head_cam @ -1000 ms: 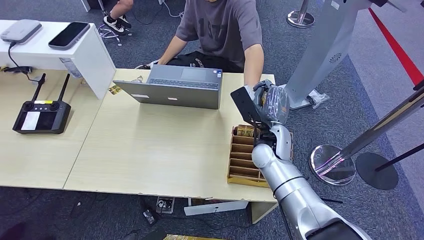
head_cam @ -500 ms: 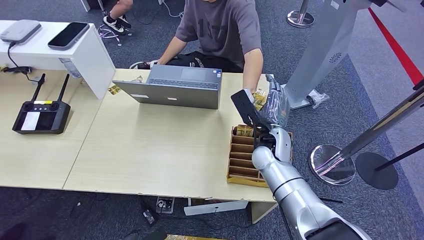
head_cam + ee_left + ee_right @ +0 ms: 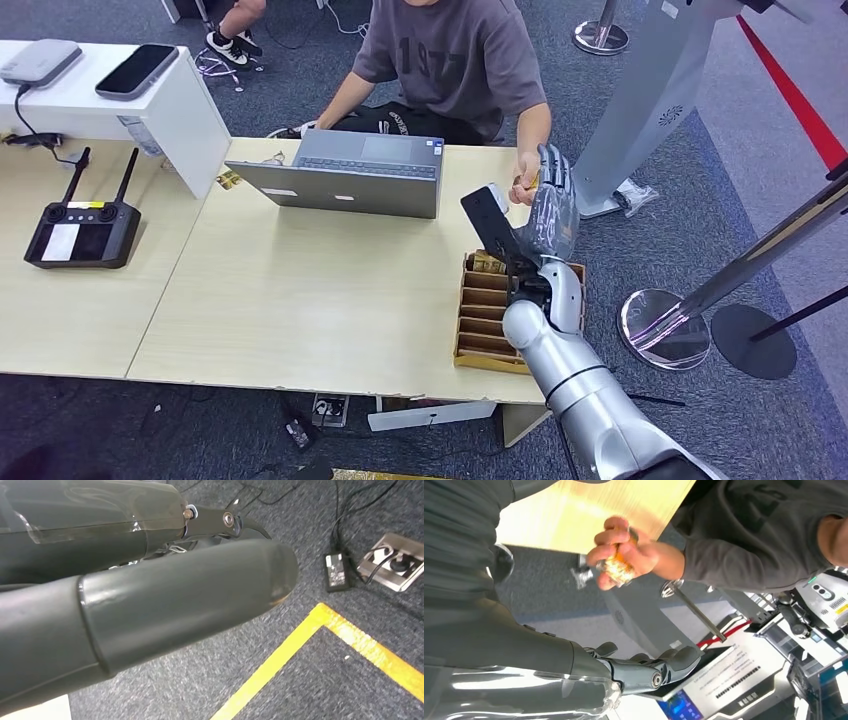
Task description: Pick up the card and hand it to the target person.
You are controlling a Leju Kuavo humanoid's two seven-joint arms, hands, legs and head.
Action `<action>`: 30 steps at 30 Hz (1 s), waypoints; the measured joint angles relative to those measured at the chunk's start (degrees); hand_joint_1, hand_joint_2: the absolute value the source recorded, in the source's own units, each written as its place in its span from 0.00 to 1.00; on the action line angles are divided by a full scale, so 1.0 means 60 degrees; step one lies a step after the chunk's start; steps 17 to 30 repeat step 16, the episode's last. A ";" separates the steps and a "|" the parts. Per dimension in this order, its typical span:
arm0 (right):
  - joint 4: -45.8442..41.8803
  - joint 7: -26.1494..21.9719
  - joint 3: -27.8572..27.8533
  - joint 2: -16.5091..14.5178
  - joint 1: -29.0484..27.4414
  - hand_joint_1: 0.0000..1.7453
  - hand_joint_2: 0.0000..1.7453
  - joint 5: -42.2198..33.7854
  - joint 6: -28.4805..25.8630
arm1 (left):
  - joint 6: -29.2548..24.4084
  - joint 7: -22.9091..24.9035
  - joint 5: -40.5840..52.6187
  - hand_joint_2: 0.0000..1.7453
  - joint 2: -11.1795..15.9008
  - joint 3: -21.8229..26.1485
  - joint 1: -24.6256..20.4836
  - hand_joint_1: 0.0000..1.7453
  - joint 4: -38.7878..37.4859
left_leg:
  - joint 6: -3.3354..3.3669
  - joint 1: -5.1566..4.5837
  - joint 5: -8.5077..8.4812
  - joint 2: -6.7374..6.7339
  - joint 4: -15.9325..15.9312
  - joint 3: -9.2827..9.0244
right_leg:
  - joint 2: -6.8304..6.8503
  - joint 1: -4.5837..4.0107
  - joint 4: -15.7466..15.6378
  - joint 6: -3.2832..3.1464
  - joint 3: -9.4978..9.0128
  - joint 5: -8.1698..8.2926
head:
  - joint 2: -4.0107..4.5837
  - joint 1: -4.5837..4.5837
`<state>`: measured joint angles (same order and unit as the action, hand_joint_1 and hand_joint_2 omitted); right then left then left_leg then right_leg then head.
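We are looking down along our right arm, which is rising over the near right corner of the desk (image 3: 300, 320). Just under the forearm a wooden slotted box (image 3: 487, 315) is sitting against the desk's right edge, with a few gold-wrapped cards standing in its far slot. Above the box our right hand (image 3: 548, 208) is standing upright, its fingers (image 3: 556, 170) released and spread, grasping nothing. In the right wrist view the same fingers (image 3: 659, 667) are lying apart with nothing between them. Just beyond the fingertips, the person's hand (image 3: 522, 188) is gripping the card (image 3: 616, 565), a small gold-and-orange packet, out past the desk's far right corner.

To the left, broad bare desktop is stretching between the box and the laptop (image 3: 345, 175), which is sitting open near the far edge. Further left, across the seam onto the next desk, a black remote controller (image 3: 83, 230) is lying well apart from everything. The person (image 3: 450, 60) is sitting behind the laptop. To the right of the desk, chrome stanchion bases (image 3: 665, 328) are standing on grey carpet.

Our left hand (image 3: 150, 605) is hanging over carpet beside a yellow floor line (image 3: 300, 645); we cannot tell how its fingers are set.
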<state>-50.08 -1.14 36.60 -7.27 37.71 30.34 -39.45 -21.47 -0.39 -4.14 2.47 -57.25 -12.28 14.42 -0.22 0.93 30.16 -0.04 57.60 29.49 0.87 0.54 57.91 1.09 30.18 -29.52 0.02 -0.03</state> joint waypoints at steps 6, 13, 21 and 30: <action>-0.1965 -0.0150 -0.0097 0.0504 -0.1285 0.00 1.00 -0.1532 0.0041 | -0.0208 -0.0166 -0.0269 0.00 0.0060 0.0005 0.0310 0.00 -0.0005 | 0.0000 -0.0001 0.0001 -0.0005 -0.0001 0.0002 | -0.0005 0.0001 -0.0002 0.0000 0.0004 -0.0001 | -0.0001 -0.0001; -0.4170 -0.0463 -0.0269 0.1142 -0.2837 0.00 1.00 -0.2425 0.0088 | -0.0453 -0.0436 -0.0568 0.00 0.0164 0.0057 0.0634 0.00 -0.0007 | 0.0000 -0.0001 0.0002 -0.0014 -0.0002 0.0002 | -0.0006 0.0001 -0.0005 0.0000 0.0006 -0.0001 | -0.0001 0.0001; -0.4856 -0.0506 -0.0282 0.1342 -0.3330 0.00 1.00 -0.2396 0.0078 | -0.0514 -0.0532 -0.0664 0.00 0.0196 0.0081 0.0735 0.00 -0.0010 | 0.0000 0.0000 0.0002 -0.0030 -0.0003 0.0002 | -0.0011 0.0000 -0.0004 0.0000 0.0008 0.0000 | -0.0001 0.0001; -0.4856 -0.0506 -0.0282 0.1342 -0.3330 0.00 1.00 -0.2396 0.0078 | -0.0514 -0.0532 -0.0664 0.00 0.0196 0.0081 0.0735 0.00 -0.0010 | 0.0000 0.0000 0.0002 -0.0030 -0.0003 0.0002 | -0.0011 0.0000 -0.0004 0.0000 0.0008 0.0000 | -0.0001 0.0001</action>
